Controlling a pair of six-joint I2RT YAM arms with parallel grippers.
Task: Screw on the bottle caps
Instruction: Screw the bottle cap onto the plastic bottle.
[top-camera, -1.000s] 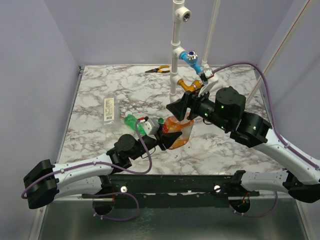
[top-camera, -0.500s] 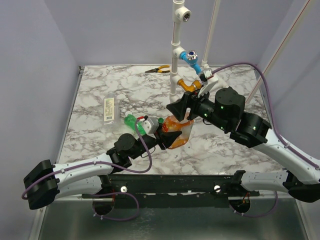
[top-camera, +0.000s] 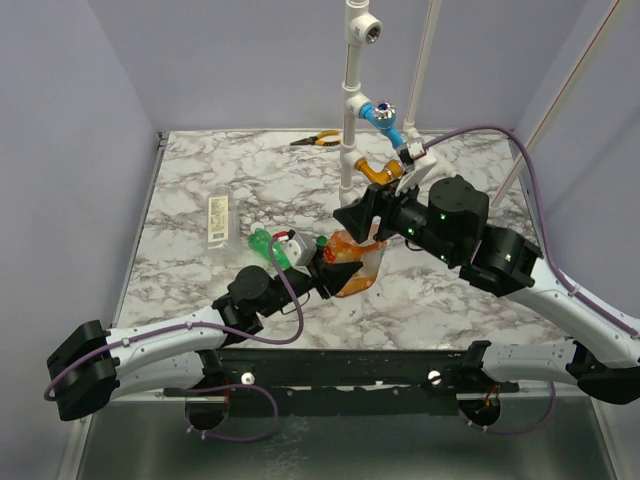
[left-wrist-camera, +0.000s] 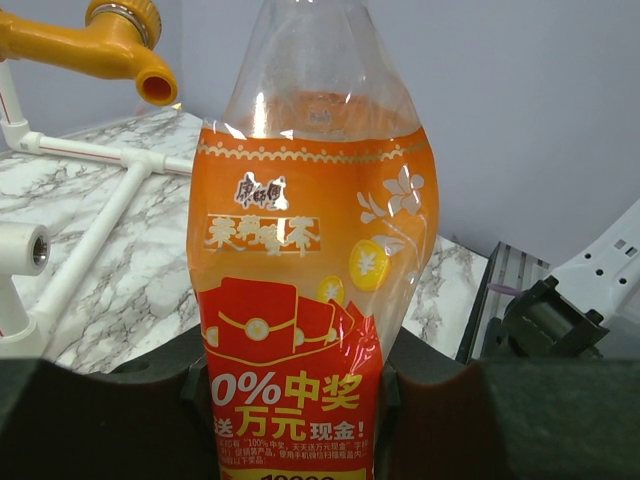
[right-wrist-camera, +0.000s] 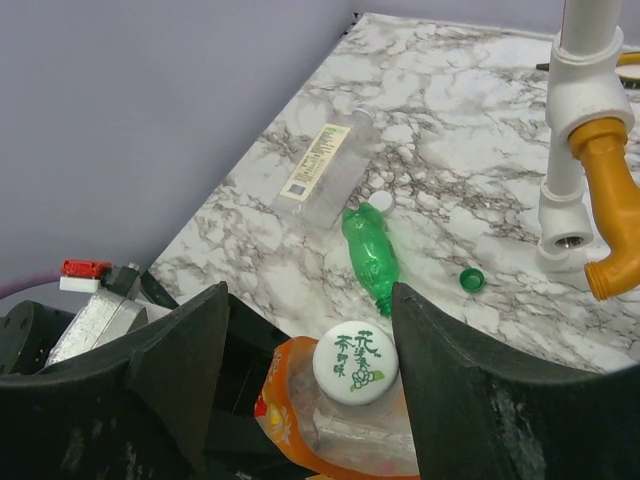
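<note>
Left gripper clamps the upright orange bottle low on its body; right gripper fingers stand apart, flanking its white cap.

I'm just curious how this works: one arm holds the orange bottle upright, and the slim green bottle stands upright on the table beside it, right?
Not quite. The green bottle lies on its side on the marble table, as the right wrist view shows. The rest holds: the left fingers grip the orange bottle upright.
</note>
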